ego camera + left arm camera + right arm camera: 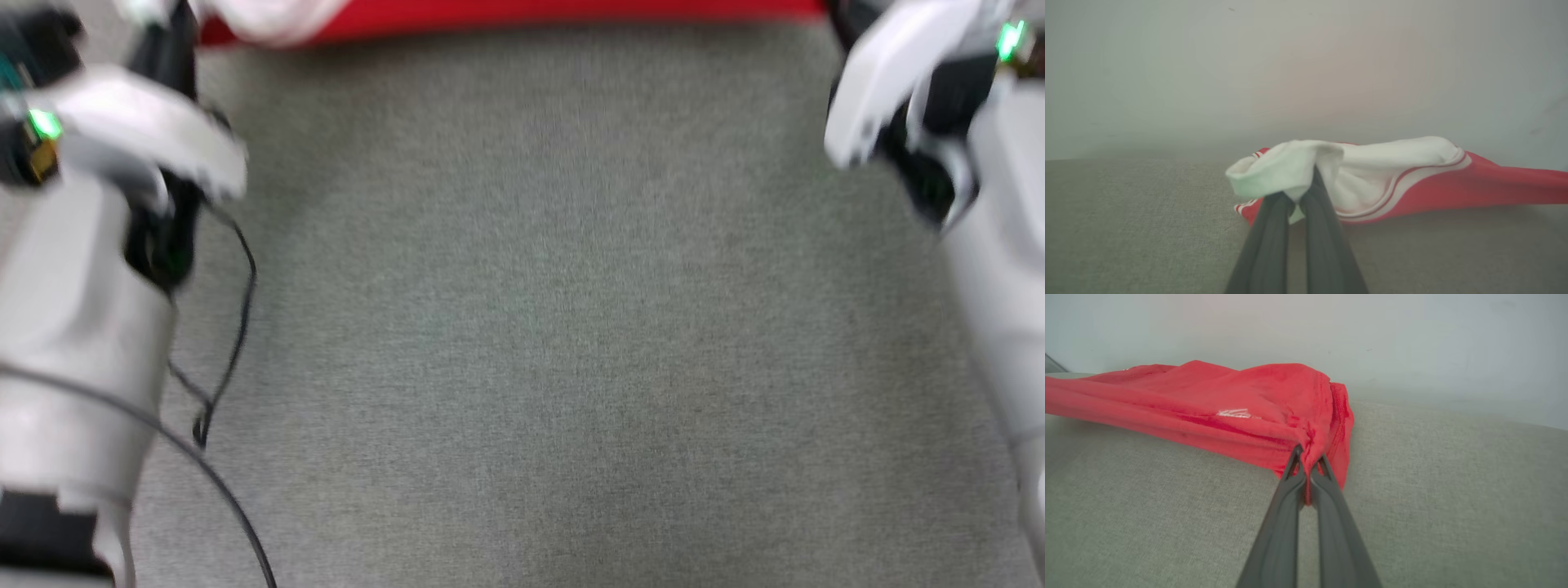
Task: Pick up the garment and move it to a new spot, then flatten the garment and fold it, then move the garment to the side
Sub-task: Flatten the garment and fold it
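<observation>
At the left wrist, my left pincer (1299, 192) is clamped on a white, stripe-trimmed fold of the garment (1425, 190). Over on the right, the right pincer (1310, 457) is pinched onto a bunched red edge. The jersey is strung between them, low over the grey fabric surface (1167, 522); whether it brushes it, I can't tell. I'd call this the move to a new spot. Next up: even tension, lay it flat, then let go.
</observation>
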You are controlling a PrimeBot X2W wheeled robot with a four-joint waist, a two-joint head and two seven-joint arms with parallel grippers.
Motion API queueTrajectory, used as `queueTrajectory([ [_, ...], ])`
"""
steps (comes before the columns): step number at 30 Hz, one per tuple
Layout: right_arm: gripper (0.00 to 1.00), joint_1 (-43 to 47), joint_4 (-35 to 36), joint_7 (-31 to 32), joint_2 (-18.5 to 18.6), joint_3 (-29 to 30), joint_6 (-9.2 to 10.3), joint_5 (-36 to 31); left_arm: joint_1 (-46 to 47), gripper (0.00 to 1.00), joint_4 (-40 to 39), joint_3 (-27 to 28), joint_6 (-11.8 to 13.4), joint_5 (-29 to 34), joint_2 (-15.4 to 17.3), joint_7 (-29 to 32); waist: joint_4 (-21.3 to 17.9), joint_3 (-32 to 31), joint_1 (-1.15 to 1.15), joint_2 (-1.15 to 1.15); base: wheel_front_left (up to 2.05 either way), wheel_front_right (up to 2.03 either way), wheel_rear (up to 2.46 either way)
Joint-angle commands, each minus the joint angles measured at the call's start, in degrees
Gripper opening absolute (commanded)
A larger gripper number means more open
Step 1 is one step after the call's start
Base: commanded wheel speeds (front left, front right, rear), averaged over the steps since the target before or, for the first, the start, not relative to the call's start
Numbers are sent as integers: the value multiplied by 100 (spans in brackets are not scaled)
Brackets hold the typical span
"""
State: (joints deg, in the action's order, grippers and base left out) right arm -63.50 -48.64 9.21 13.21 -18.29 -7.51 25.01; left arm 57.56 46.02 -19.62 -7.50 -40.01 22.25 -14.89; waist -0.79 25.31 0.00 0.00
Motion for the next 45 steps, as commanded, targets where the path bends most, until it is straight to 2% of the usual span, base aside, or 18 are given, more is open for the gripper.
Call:
queueTrajectory([
  [1, 0, 186, 33, -36, 57, -52, 4, 41, -170, 0, -84, 60, 3, 10, 34, -38, 37, -378, 0, 0, 0, 0, 0],
  [5, 0, 1093, 227, -202, 306, -227, 5, 382, -1346, 0, -553, 278, 23, 65, -97, -35, 112, -857, 0, 0, 0, 0, 0],
  [10, 0, 2131, 530, -284, 457, -339, 6, 712, -2761, 0, -1262, 599, 177, 223, -147, -37, 40, -1397, 0, 0, 0, 0, 0],
  [14, 0, 2911, 822, -358, 563, -364, 6, 759, -3845, 0, -1721, 614, 321, 233, -126, -37, -22, -1801, 0, 0, 0, 0, 0],
  [22, 0, 4703, 1796, -236, 671, 134, 7, 755, -5679, 0, -3083, 676, 895, 26, 23, 399, 29, -2370, 0, 0, 0, 0, 0],
  [28, 0, 6156, 2957, 390, 445, 816, 7, 491, -6683, 0, -4271, 688, 1377, -114, 133, 936, 137, -2574, 0, 0, 0, 0, 0],
  [32, 0, 6775, 3807, 847, 201, 1304, 6, 215, -6937, 0, -4898, 699, 1585, -161, 208, 1213, 167, -2551, 0, 0, 0, 0, 0],
  [35, 0, 6896, 4233, 1129, 42, 1489, 5, 33, -6814, 0, -5129, 666, 1626, -97, 248, 1299, 168, -2472, 0, 0, 0, 0, 0],
  [40, 0, 6467, 4569, 1453, -98, 1559, 3, -220, -6234, 0, -5062, 547, 1488, 4, 246, 1326, 160, -2201, 0, 0, 0, 0, 0],
  [45, 0, 5822, 4436, 1518, -80, 1470, 4, -363, -5568, 0, -4619, 444, 1279, 67, 155, 1241, 181, -1729, 0, 0, 0, 0, 0],
])
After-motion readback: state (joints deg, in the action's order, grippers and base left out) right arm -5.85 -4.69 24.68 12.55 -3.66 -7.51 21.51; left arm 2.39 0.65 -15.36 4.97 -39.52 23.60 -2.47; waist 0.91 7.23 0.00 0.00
